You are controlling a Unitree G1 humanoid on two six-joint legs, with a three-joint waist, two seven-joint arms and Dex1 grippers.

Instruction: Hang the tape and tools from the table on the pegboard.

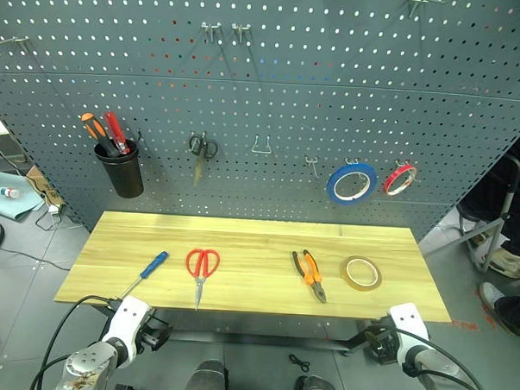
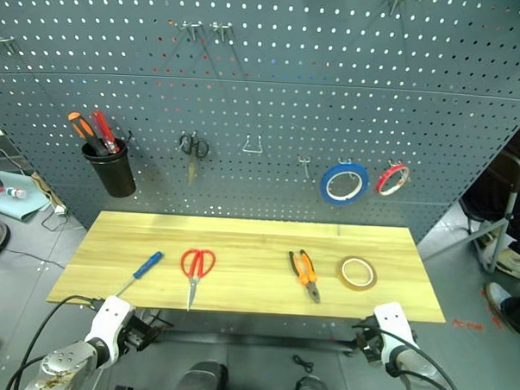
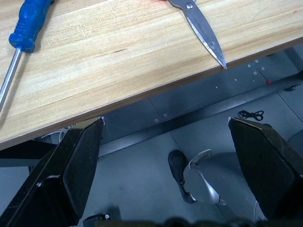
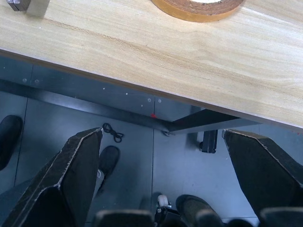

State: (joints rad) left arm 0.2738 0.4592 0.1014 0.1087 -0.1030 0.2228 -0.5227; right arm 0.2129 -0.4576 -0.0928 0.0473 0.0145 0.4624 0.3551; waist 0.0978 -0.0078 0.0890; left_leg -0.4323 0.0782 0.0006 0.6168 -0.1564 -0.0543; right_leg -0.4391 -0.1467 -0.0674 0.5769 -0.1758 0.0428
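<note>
On the light wooden table (image 1: 258, 234) lie, from left to right, a blue-handled screwdriver (image 1: 153, 265), red-handled scissors (image 1: 199, 283), orange-and-black pliers (image 1: 310, 273) and a tan ring of tape (image 1: 360, 287). Behind the table rises the dark grey pegboard (image 1: 273, 92). My left gripper (image 1: 155, 335) hangs open just in front of the table's front edge, near the screwdriver (image 3: 28, 28) and the scissors' tip (image 3: 203, 33). My right gripper (image 1: 376, 345) is open too, low in front of the edge near the tape (image 4: 199, 9). Neither holds anything.
On the pegboard hang a black cup (image 1: 121, 167) with orange and red screwdrivers, small black scissors (image 1: 202, 148), a blue roll (image 1: 334, 183) and a red roll (image 1: 390, 182). Bare hooks (image 1: 262, 146) sit between them. A person's feet (image 1: 499, 257) stand at the right.
</note>
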